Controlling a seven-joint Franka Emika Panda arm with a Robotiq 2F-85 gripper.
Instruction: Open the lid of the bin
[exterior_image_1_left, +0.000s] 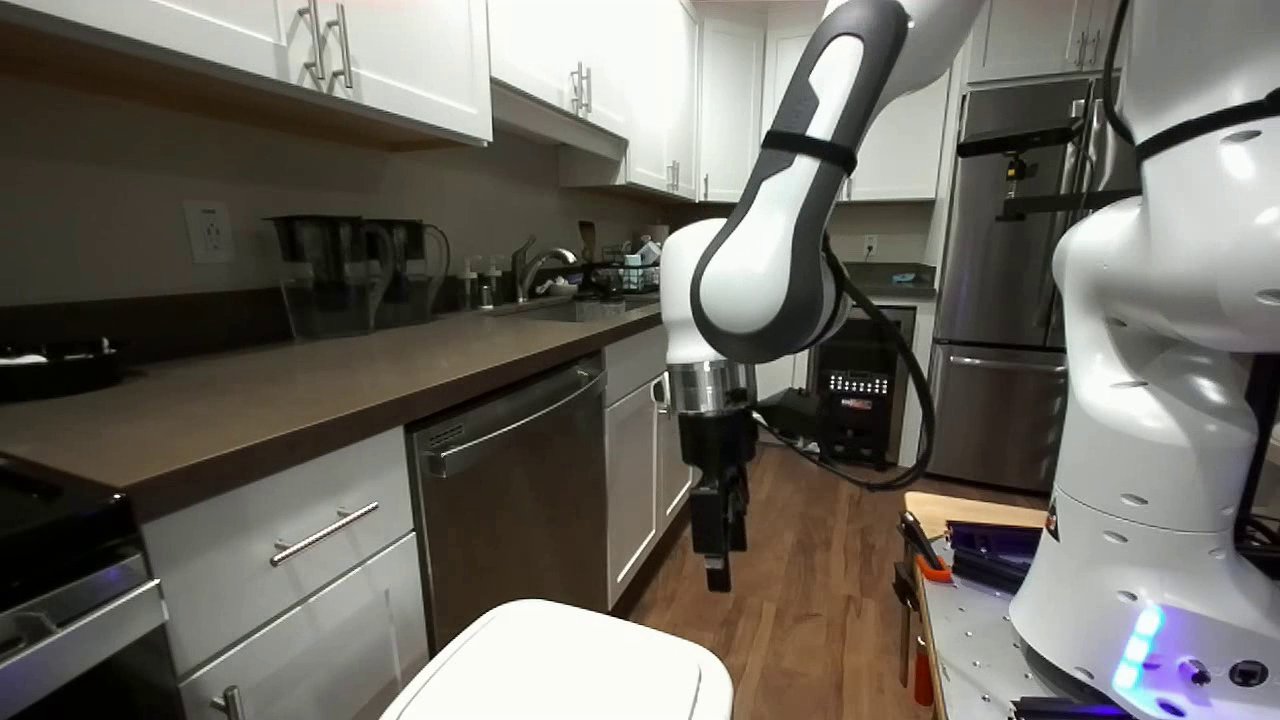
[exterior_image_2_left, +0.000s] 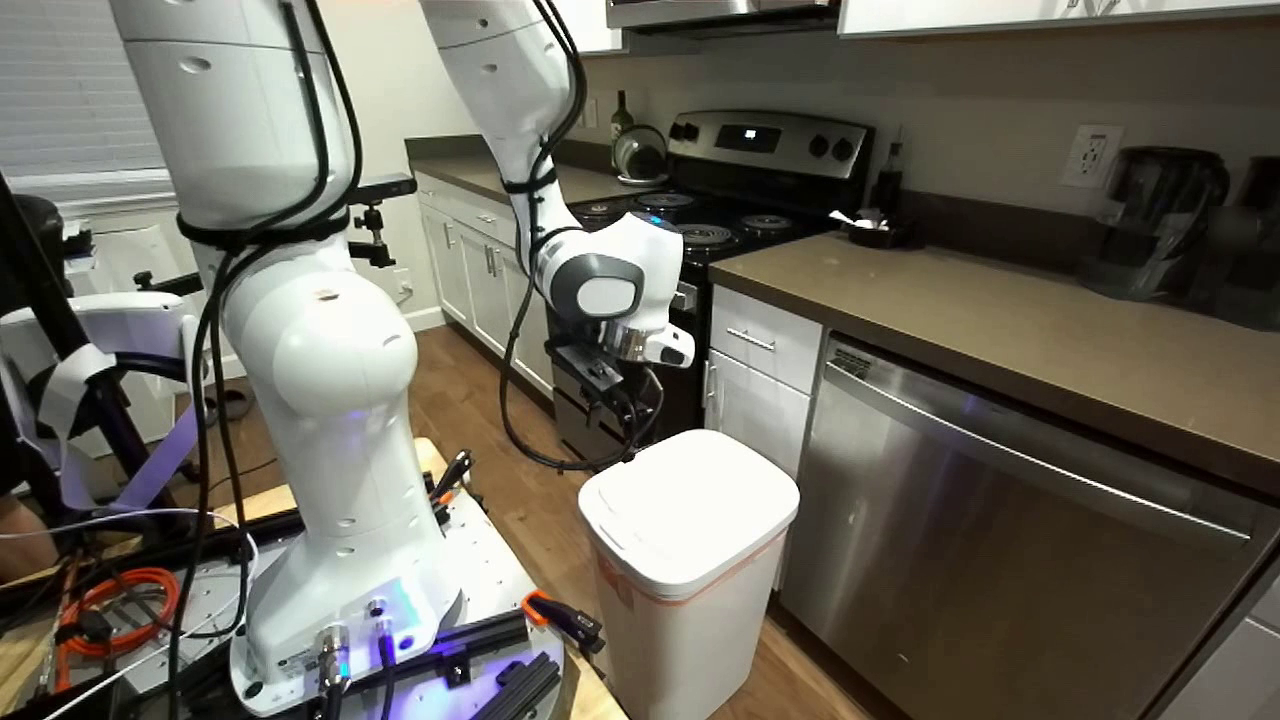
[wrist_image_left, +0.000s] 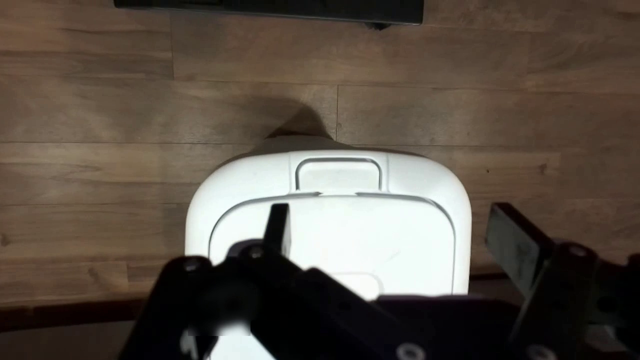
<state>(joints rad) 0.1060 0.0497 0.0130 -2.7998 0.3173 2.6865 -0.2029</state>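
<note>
The white lid (exterior_image_2_left: 690, 500) lies flat and shut on the white bin (exterior_image_2_left: 690, 645). In an exterior view the lid (exterior_image_1_left: 590, 665) shows at the bottom edge. In the wrist view the lid (wrist_image_left: 370, 230) lies under my fingers, with a small rounded tab (wrist_image_left: 338, 175) at its edge. My gripper (wrist_image_left: 395, 232) is open and empty, with its fingers wide apart. One finger appears over the lid, the other past its side over the floor. In an exterior view the gripper (exterior_image_1_left: 717, 560) points down beyond the lid, apart from it. In the exterior view (exterior_image_2_left: 630, 420) its fingertips are visible.
The steel dishwasher (exterior_image_2_left: 1000, 560) and white cabinets stand beside the bin. The counter (exterior_image_1_left: 330, 400) runs above them. The robot's table (exterior_image_1_left: 985, 640), with tools on it, is on the bin's opposite side. A cable loop (exterior_image_1_left: 920, 430) hangs from the arm. A stove (exterior_image_2_left: 720, 190) stands further along.
</note>
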